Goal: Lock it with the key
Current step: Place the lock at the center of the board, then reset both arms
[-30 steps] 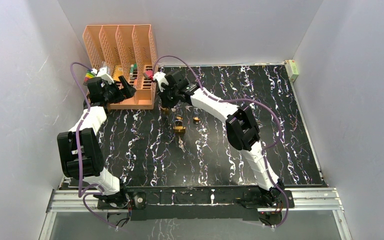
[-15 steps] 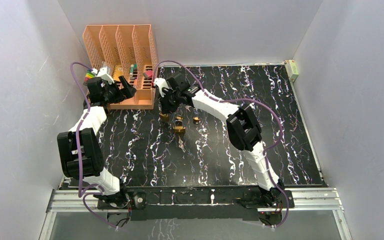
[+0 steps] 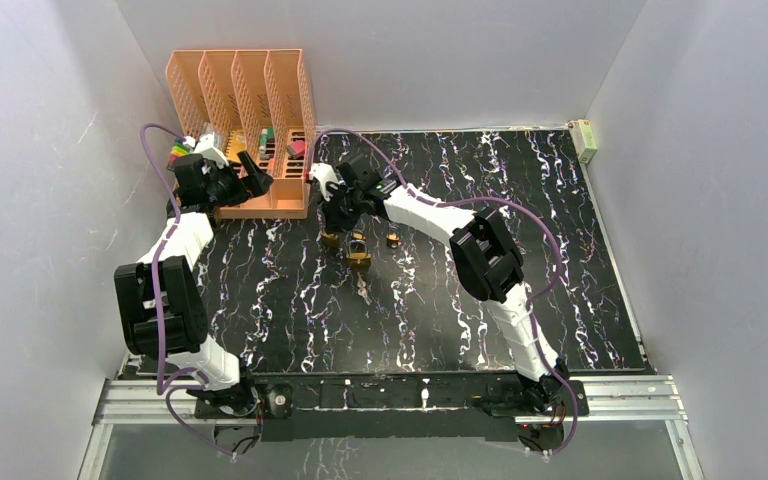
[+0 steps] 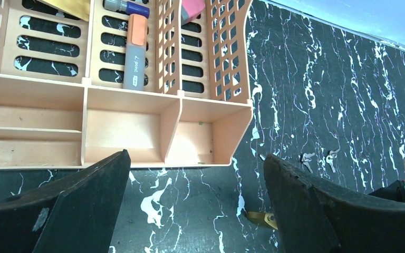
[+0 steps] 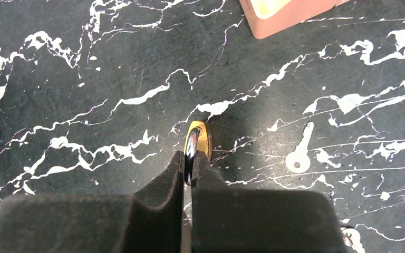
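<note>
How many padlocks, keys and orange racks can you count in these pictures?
Brass padlocks: 4, one pinched in the right gripper
Silver keys: at least 3
Orange organizer: 1
Total: at least 8

The left arm (image 3: 185, 240) reached toward the far left, its left gripper (image 4: 196, 158) spread wide. The right arm (image 3: 430, 215) stretched far forward, wrist apparently pitched down, the right gripper (image 5: 188, 166) pinched nearly closed.
</note>
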Action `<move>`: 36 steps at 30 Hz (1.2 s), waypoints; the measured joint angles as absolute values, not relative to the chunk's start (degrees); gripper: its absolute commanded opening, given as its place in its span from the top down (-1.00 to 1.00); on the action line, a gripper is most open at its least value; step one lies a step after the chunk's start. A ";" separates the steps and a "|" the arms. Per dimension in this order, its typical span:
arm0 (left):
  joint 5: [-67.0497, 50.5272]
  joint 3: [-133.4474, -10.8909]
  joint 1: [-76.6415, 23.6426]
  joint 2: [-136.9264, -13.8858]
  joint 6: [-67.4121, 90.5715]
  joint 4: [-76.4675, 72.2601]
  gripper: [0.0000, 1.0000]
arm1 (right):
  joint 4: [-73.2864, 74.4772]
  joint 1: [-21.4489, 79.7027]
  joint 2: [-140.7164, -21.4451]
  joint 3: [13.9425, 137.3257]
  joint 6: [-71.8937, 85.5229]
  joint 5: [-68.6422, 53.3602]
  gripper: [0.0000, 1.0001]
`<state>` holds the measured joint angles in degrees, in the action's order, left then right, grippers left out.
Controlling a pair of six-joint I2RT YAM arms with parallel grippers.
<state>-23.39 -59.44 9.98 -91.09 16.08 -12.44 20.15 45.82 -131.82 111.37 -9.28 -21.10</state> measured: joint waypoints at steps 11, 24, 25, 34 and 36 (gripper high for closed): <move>-23.52 -59.44 9.96 -91.09 16.08 -12.77 -0.94 | 17.37 45.82 -131.81 110.78 -9.95 -21.15 -0.03; -24.54 -59.37 9.98 -91.01 15.84 -13.69 -0.97 | 17.89 45.52 -122.86 110.71 -11.33 -20.76 -0.97; -25.29 -59.28 9.98 -90.81 15.87 -14.09 -0.97 | 17.45 45.29 -120.70 110.20 -11.35 -20.48 -0.97; -35.61 -54.62 10.00 -75.68 17.99 -16.57 -0.97 | 9.53 36.43 -90.25 90.44 2.23 -11.89 -0.97; -36.88 -53.79 10.02 -70.55 17.66 -16.11 -0.97 | 8.83 35.68 -83.15 82.19 5.81 -7.56 -0.97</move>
<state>-36.88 -53.79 10.02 -70.55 17.66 -16.11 8.83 35.68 -83.15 82.19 5.81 -7.56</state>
